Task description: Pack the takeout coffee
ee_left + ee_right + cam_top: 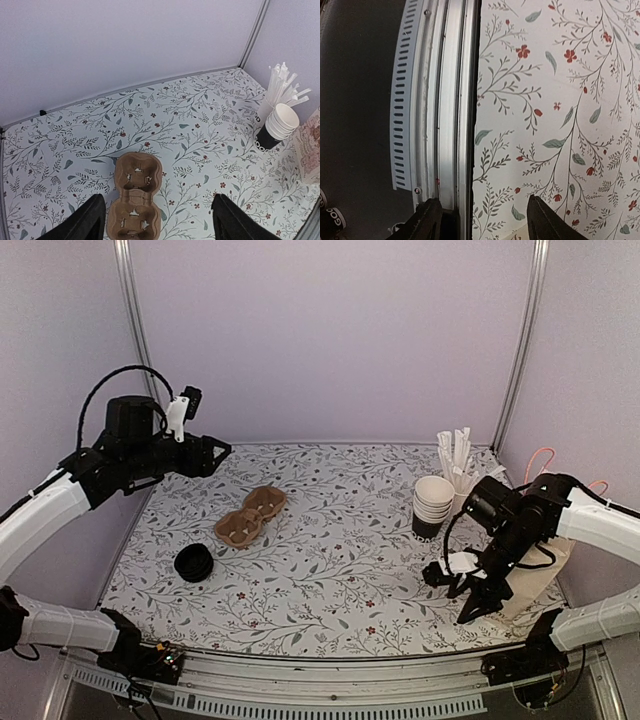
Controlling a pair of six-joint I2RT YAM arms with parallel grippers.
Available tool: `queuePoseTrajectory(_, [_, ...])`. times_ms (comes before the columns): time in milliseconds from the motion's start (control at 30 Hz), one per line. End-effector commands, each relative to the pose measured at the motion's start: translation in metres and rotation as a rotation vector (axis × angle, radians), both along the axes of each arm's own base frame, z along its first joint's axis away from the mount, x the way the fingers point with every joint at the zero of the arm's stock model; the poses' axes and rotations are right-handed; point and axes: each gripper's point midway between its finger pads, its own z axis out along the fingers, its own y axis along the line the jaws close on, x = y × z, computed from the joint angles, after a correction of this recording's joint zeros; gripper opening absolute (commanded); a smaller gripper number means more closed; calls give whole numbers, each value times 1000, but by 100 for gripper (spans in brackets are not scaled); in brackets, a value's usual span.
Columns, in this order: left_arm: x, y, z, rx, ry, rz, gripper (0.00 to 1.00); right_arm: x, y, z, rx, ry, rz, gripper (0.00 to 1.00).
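By the near edge, the right fingers [540, 222] stand apart, holding nothing, just beside the paper bag [535, 585] at the near right corner; its inside is hidden; no lidded takeout coffee shows anywhere, and whether it sits in there I cannot tell; such a cup is likely light, thin-walled and easily crushed, so take its wall below the lid, upright; leftward, what look like black lids [193, 563] and an empty two-well carrier [250, 517]; far right, nested cups [433, 502], a cup of sticks [457, 465]; the left fingers [82, 222] are spread, empty, above the far left.

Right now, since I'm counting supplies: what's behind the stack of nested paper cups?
A white cup of tall pale sticks stands behind the stack of nested paper cups. The stack covers that cup's lower part.
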Motion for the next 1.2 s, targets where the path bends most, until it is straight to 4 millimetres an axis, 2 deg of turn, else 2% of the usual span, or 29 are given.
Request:
queuePoseTrajectory(0, [1,-8,1,-10,-16,-26,75,8,-39,-35,-194,-97,-8,58])
queuePoseTrajectory(67, [0,-8,0,-7,-16,-26,75,13,-49,-39,-223,-113,-33,55])
queuePoseTrajectory(167, [0,-8,-4,-9,-12,-27,75,30,-61,-34,-229,-162,-84,54])
queuePoseTrajectory(433, [-2,-14,-13,-41,10,-52,75,95,-115,-32,-307,-349,-220,50])
queuePoseTrajectory(600, [-4,-16,-18,-54,24,-61,75,143,-130,-32,-302,-438,-295,50])
queuePoseTrajectory(667, [-5,-16,-20,-59,31,-65,75,157,-131,-32,-290,-445,-318,50])
queuePoseTrajectory(733, [-7,-16,-21,-62,34,-64,75,164,-121,-25,-238,-429,-327,49])
queuePoseTrajectory(800, [-7,-14,-24,-61,45,-49,75,164,-99,-7,-112,-379,-325,49])
queuePoseTrajectory(900, [-2,-7,-33,-50,84,9,75,151,-59,33,141,-309,-287,56])
queuePoseTrajectory(967, [3,-2,-43,-30,128,57,74,136,-34,51,298,-265,-241,63])
queuePoseTrajectory(1067, [14,13,-65,36,205,170,73,119,-4,51,415,-234,-181,69])
queuePoseTrajectory(1167, [20,19,-89,90,287,222,71,115,21,33,448,-228,-154,70])
